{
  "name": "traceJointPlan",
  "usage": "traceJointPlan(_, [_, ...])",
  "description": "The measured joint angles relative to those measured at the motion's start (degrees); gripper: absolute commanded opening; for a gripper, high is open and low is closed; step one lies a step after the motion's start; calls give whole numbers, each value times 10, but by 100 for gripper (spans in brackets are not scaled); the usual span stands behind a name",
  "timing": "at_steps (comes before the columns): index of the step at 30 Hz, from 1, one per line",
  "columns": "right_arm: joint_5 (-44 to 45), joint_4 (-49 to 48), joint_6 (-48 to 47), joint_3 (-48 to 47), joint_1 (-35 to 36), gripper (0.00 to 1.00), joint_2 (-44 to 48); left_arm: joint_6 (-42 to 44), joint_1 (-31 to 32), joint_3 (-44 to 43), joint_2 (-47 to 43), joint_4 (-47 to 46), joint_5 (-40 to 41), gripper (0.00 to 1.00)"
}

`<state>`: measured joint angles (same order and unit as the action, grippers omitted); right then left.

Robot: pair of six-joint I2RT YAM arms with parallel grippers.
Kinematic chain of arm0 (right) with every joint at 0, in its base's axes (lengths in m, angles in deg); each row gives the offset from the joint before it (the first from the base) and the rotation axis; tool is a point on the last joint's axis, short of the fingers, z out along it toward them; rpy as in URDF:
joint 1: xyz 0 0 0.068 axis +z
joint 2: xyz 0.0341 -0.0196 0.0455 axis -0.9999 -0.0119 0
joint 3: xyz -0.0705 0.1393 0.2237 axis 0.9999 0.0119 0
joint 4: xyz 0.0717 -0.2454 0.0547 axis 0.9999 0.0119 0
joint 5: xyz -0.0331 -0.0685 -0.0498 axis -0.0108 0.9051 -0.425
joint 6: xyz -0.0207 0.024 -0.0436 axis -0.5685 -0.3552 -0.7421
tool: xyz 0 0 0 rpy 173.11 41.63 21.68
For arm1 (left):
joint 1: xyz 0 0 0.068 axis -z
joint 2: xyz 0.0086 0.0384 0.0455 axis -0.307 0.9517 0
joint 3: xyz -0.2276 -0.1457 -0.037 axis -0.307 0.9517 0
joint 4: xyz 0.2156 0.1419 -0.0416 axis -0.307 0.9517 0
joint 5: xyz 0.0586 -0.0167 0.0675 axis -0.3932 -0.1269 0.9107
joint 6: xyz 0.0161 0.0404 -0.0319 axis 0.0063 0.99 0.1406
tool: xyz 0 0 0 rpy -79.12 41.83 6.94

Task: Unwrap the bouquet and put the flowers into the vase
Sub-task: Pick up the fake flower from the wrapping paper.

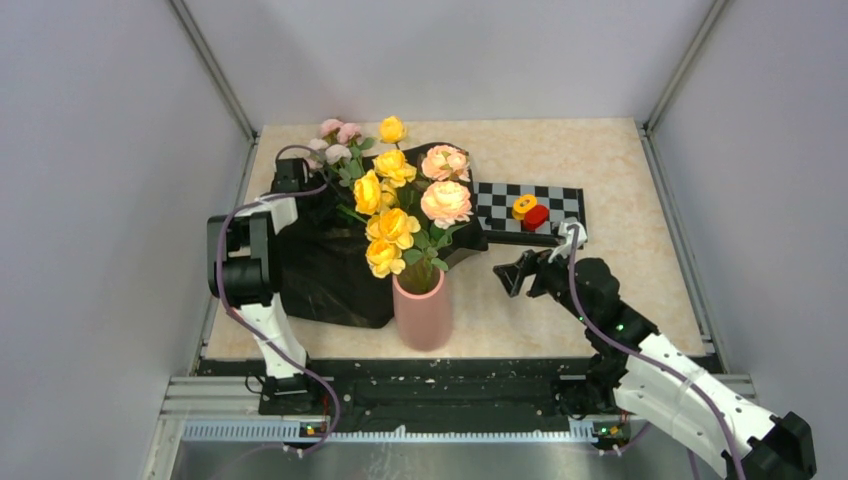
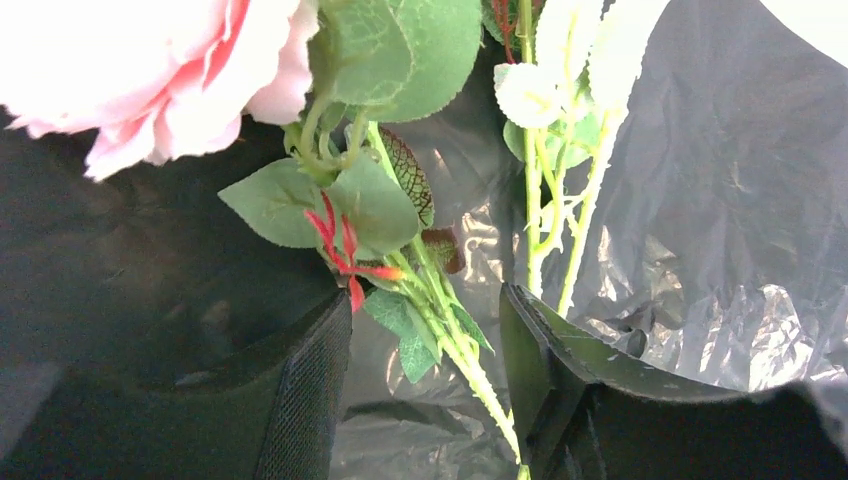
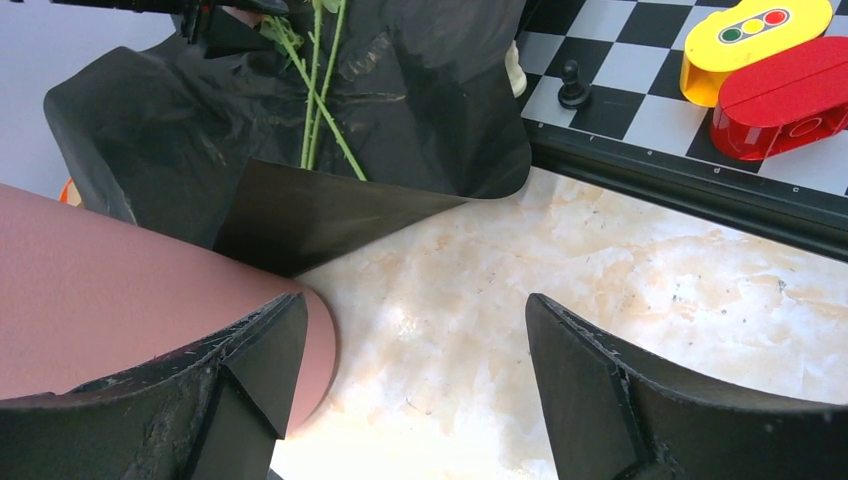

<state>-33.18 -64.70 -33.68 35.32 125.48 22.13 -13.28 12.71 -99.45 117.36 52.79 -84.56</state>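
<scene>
I have yellow and peach flowers (image 1: pixel 392 228) standing in the pink vase (image 1: pixel 424 318). Pink flowers (image 1: pixel 336 140) lie on the black wrapping paper (image 1: pixel 325 275), yet to move; my left claw (image 2: pixel 425 300) straddles one stem (image 2: pixel 455 345), jaws apart. Right claw (image 3: pixel 412 305) gapes empty beside the vase.

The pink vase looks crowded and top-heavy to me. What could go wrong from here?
1. The vase carries a big spray of flowers above its mouth, and the open right claw sits close beside it; a nudge might tip it.
2. The left claw straddles one thin stem lying on the black wrapping paper, so it may pinch paper or slip off.
</scene>
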Motion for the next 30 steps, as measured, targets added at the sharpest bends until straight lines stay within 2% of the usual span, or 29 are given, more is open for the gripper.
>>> traceJointPlan(12, [-10,-11,0,0,0,81,-23,-10,0,-19,36,-22,-35,53])
traceJointPlan(25, [-12,-16,4,0,0,80,-24,-26,24,-19,47,-51,-37,50])
traceJointPlan(30, [-12,-25,5,0,0,80,-24,-32,36,-19,52,-60,-35,41])
